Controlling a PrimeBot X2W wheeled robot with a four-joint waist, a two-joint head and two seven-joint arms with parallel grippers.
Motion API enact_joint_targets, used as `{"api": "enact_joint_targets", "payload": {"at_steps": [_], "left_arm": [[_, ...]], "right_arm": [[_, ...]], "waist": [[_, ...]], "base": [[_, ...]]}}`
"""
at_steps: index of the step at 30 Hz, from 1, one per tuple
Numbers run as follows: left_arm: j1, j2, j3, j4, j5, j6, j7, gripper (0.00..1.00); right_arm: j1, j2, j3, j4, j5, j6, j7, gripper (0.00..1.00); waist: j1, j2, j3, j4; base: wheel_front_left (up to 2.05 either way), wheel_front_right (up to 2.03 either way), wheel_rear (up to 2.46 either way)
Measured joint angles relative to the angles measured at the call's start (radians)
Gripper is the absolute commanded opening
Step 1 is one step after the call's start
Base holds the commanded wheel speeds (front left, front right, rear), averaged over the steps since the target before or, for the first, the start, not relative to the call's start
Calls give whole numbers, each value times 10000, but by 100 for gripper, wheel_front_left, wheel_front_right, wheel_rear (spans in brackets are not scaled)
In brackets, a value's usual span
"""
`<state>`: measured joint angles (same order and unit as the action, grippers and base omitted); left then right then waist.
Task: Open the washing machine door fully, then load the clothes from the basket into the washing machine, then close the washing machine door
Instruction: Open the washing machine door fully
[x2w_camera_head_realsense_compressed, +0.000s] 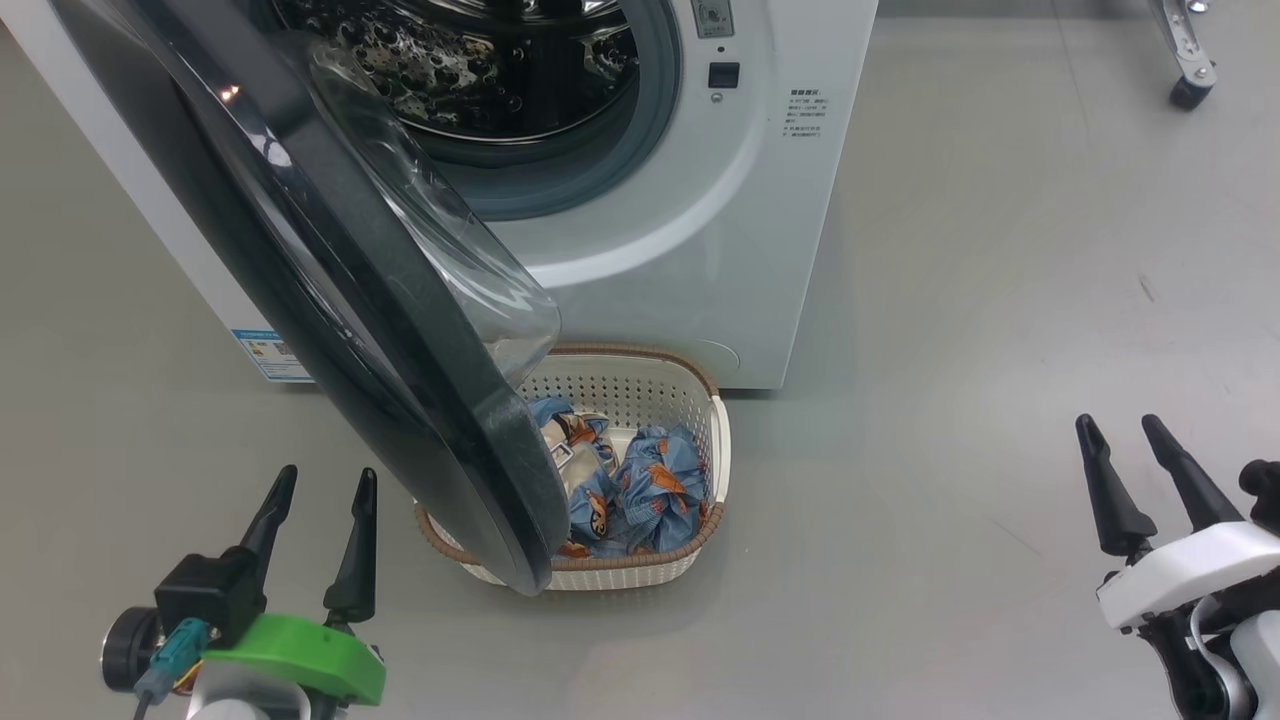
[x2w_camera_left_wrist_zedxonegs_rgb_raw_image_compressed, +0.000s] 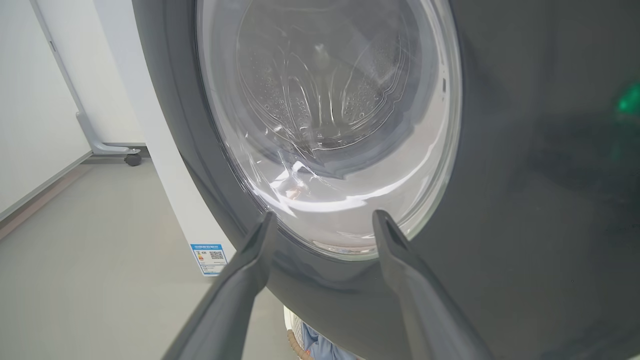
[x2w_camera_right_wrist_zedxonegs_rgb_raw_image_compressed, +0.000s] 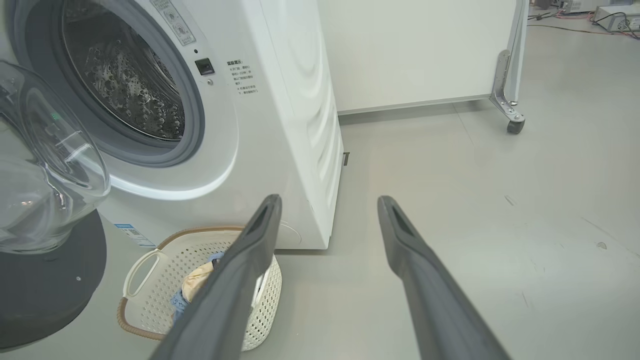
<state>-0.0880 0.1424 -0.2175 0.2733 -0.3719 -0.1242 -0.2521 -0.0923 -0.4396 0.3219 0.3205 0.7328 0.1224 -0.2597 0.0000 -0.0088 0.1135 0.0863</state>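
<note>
We see the washing machine door (x2w_camera_head_realsense_compressed: 470, 450) swung out from the washing machine (x2w_camera_head_realsense_compressed: 700, 200), overhanging the basket (x2w_camera_head_realsense_compressed: 640, 385) at the machine's foot (clothes (x2w_camera_head_realsense_compressed: 650, 490) inside). Left gripper (x2w_camera_head_realsense_compressed: 329, 473) near the door's outer face, right gripper (x2w_camera_head_realsense_compressed: 1117, 422) well apart from the machine, both spread wide, holding nothing.

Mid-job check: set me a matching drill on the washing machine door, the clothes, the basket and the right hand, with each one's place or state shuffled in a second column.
Column one
1. washing machine door
2. clothes
3. basket
4. right hand

Column two
A. stands on the floor in front of the washing machine
B. open, holding nothing
C. swung open
D. heaped inside the basket

Pairs: 1-C, 2-D, 3-A, 4-B
</note>
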Motion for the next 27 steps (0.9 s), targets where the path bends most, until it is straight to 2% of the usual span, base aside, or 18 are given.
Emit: {"api": "enact_joint_targets", "payload": {"at_steps": [9, 14, 27], "left_arm": [[22, 0, 31, -12, 2, 0, 0, 100], [27, -2, 58, -13, 4, 0, 0, 100], [64, -8, 67, -10, 4, 0, 0, 100]], "right_arm": [[298, 690, -1254, -568, -1327, 0, 29, 100], [862, 957, -1354, -583, -1921, 0, 31, 100], [1383, 1350, -1829, -702, -2573, 0, 38, 100]], "waist": [[0, 0, 10, -28], [0, 0, -15, -19], [0, 0, -73, -5]], "base": [[0, 0, 0], [0, 0, 0], [0, 0, 0]]}}
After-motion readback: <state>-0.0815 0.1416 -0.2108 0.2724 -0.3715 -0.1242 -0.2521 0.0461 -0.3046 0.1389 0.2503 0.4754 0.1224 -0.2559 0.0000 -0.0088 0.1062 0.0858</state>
